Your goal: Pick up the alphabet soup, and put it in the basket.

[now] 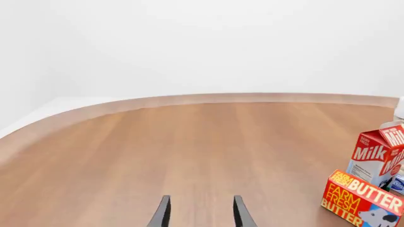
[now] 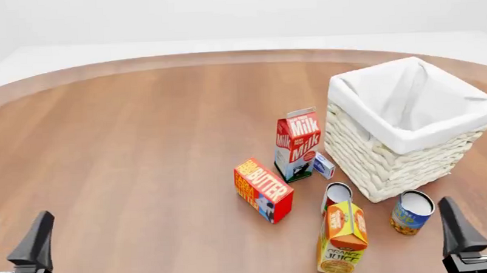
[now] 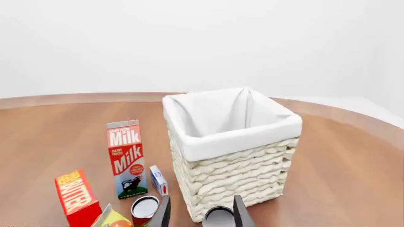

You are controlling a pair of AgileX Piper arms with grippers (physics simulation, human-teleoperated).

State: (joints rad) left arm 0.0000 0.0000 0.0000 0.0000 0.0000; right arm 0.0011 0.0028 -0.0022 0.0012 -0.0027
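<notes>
A: What's nearest, going from the left?

B: The left gripper (image 2: 16,241) at the near edge, fingers spread wide, holding nothing. Then the butter box (image 2: 263,190), the milk carton (image 2: 297,144) and the orange juice carton (image 2: 342,237).

A: The alphabet soup (image 2: 411,212)?

B: Upright on the table (image 2: 130,152), just beside the basket (image 2: 409,127) at its near side. The right gripper (image 2: 474,225) is near it, fingers wide, empty.
</notes>
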